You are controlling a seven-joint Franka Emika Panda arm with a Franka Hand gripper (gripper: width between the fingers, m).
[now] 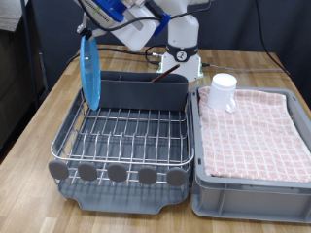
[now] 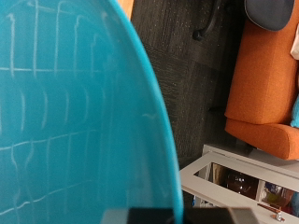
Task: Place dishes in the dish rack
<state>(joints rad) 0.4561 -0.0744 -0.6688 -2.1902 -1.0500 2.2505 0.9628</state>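
The bright-blue plate [image 1: 91, 73] hangs on edge, upright, over the exterior view's left side of the dish rack [image 1: 126, 131], its lower rim just above the wires. My gripper [image 1: 86, 33] is shut on the plate's top rim. In the wrist view the plate [image 2: 65, 112] fills most of the picture, and only a dark strip of the fingers shows at the edge. The white mug [image 1: 224, 92] stands on the checked cloth [image 1: 255, 126] in the grey bin, at its far left corner. The wooden spoon's handle sticks up out of the rack's back compartment.
The rack has a tall grey back compartment [image 1: 146, 90] and round grey front tabs [image 1: 117, 174]. The lighter grey bin [image 1: 248, 192] sits right against the rack on the exterior view's right. The robot base [image 1: 181, 53] stands behind. An orange chair [image 2: 271, 84] shows past the plate.
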